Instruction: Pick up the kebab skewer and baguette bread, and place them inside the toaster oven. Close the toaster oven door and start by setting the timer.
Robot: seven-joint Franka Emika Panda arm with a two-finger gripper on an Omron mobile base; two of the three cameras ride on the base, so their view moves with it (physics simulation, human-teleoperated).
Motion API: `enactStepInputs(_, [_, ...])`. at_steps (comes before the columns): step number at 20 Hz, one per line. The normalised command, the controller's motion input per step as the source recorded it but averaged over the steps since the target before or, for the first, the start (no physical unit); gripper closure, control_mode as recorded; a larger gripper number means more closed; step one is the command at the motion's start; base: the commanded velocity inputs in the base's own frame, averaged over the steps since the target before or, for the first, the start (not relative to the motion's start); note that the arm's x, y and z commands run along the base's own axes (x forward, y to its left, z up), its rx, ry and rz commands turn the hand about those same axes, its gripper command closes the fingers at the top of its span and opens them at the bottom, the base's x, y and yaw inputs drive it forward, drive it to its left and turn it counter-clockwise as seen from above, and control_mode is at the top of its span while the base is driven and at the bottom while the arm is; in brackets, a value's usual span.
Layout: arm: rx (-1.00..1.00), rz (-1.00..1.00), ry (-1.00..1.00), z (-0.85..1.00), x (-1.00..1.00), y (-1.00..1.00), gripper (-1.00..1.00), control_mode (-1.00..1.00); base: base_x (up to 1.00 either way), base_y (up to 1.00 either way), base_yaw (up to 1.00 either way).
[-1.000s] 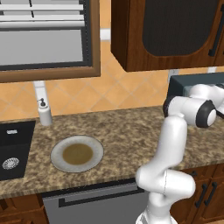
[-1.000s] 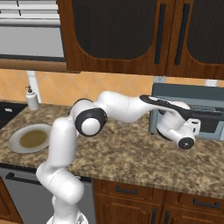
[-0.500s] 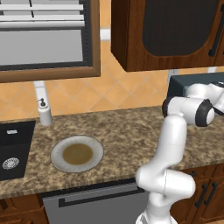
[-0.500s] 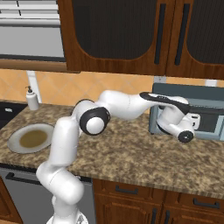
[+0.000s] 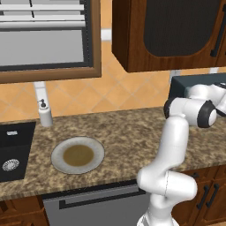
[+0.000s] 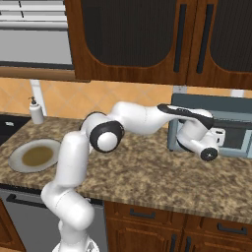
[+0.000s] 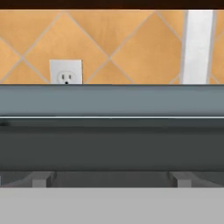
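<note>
Toaster oven (image 6: 231, 129) sat right ahead of the gripper (image 6: 217, 137), close enough that touching vs. just short couldn't be told. The toaster oven door (image 6: 237, 141) looked upright, prob. shut or nearly so.

Change over the last sec: the hand had been lower and further out in front of the door, then came up and in toward the door's upper left. Jaws stayed spread wide, nothing seen betw. them. The base hadn't moved, and counter items were the same.

Read for the task: the plate (image 5: 77, 155), well behind the gripper and off to its left, carried just a brownish patch. So kebab skewer and baguette bread were likely loaded already, though the dark glass gave no proof. The step in hand looked like the door close, or its tail end. Timer knob was prob. next, on the side of the oven away from the gripper.

View differences:
- Hand view gave the close-up: the oven's (image 7: 112, 100) grey top edge, a dark band under it, and two small grey shapes (image 7: 39, 179) low down, the gripper's own open fingers. The wall outlet (image 7: 65, 72) sat beyond.
- Right base view gave arm reach and hand pose vs. the door.
- Left base view caught just a corner of the oven (image 5: 194, 84), plus the soap dispenser (image 5: 44, 114) far behind.
</note>
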Motion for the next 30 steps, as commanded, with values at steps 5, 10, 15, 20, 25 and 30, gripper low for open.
enactStepInputs(5, [0.0, 0.0, 0.0, 0.0, -0.12, 0.0, -1.0, -1.0, 0.0, 0.0, 0.0])
enactStepInputs(10, [0.0, 0.0, 0.0, 0.0, -0.53, 0.02, -1.0, -1.0, 0.0, 0.0, 0.0])
enactStepInputs(15, [0.0, 0.0, 0.0, 0.09, -0.5, 0.2, -1.0, -1.0, 0.0, 0.0, 0.0])
enactStepInputs(20, [0.0, 0.0, 0.0, 0.3, -0.34, 0.63, -1.0, -1.0, 0.0, 0.0, 0.0])
enactStepInputs(25, [0.0, 0.0, 0.0, 0.52, -0.14, 0.71, -1.0, -1.0, 0.0, 0.0, 0.0])
enactStepInputs(30, [0.0, 0.0, 0.0, 0.66, -0.1, 0.75, -1.0, -1.0, 0.0, 0.0, 0.0])
